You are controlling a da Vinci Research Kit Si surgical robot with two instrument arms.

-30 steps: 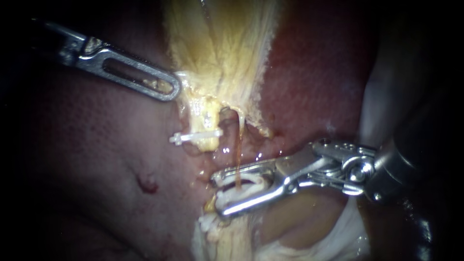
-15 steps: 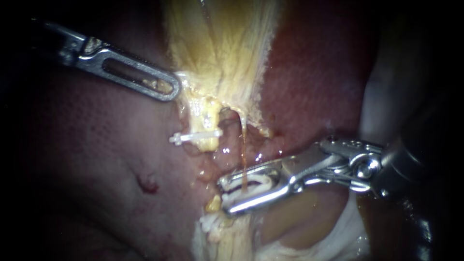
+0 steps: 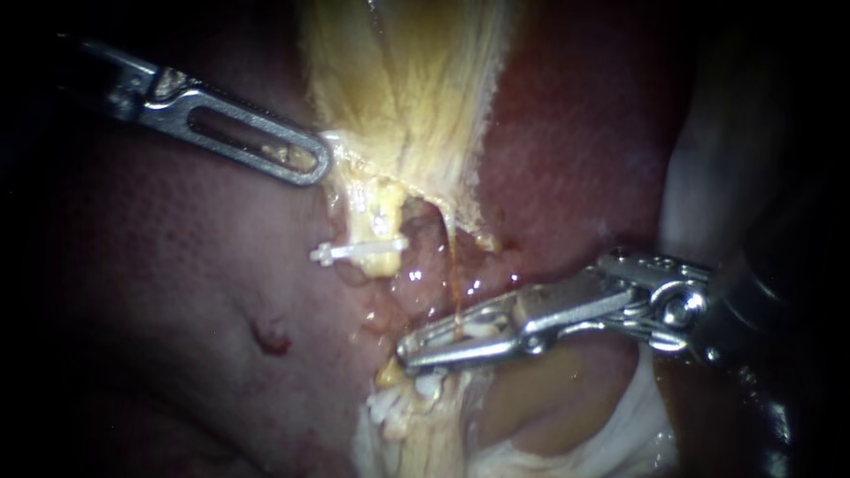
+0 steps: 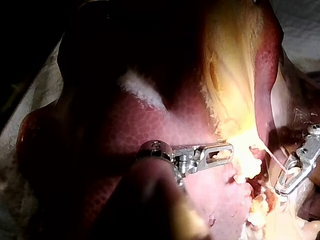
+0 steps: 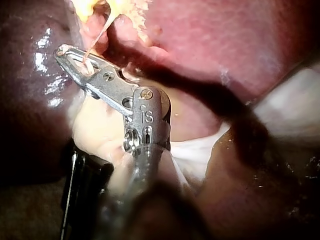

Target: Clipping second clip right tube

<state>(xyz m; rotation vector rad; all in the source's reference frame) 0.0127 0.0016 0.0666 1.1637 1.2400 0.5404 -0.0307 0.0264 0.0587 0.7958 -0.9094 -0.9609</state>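
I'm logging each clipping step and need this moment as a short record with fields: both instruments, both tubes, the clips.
left instrument: tip at the edge of the yellow tissue, above the left tube
right instrument: jaws shut on the new clip
new clip: white, held between the jaws around the right tube
right tube: thin brown strand, running from the yellow tissue down into the jaws
left tube: short yellow stump
set clip: white, lies across the left tube
liver: red, beneath everything

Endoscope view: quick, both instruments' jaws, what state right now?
Left instrument: shut on the edge of the yellow tissue.
Right instrument: shut on the clip, closed around the thin tube.
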